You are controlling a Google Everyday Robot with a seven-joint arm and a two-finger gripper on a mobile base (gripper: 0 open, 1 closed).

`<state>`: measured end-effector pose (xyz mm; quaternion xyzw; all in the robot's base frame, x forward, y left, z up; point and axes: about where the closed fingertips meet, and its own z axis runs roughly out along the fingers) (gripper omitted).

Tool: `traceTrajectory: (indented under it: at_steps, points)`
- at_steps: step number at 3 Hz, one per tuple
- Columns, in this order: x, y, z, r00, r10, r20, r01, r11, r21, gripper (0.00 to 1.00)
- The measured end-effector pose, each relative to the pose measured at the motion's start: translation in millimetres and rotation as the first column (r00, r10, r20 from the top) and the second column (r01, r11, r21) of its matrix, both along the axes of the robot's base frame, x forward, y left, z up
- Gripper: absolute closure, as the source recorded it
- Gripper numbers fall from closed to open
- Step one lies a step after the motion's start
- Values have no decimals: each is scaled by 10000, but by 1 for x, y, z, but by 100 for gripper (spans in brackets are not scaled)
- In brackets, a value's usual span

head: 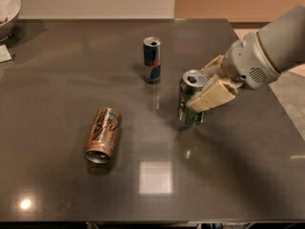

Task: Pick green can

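The green can [186, 106], dark green with a silver top and tab opening, is right of the table's centre. My gripper [199, 87] comes in from the right and is shut on it, with one tan finger [212, 95] across its front and the other behind its top. The can is tilted slightly and its base looks just off the dark table [57, 80].
A slim blue-and-silver can [152, 60] stands upright behind and left of the green can. An orange-brown can [103, 134] lies on its side at front left. A white bowl [8, 7] sits at the far left corner. The table's right edge is near my arm.
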<state>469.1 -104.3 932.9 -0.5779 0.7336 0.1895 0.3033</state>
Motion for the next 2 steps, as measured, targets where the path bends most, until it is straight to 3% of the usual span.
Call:
traceTrajectory:
  at_steps: [1,2]
  points:
    - [3,-13,31,9996,5,299,-15,9995,314,100]
    - [3,-13,31,9996,7,299,-16,9995,313,100]
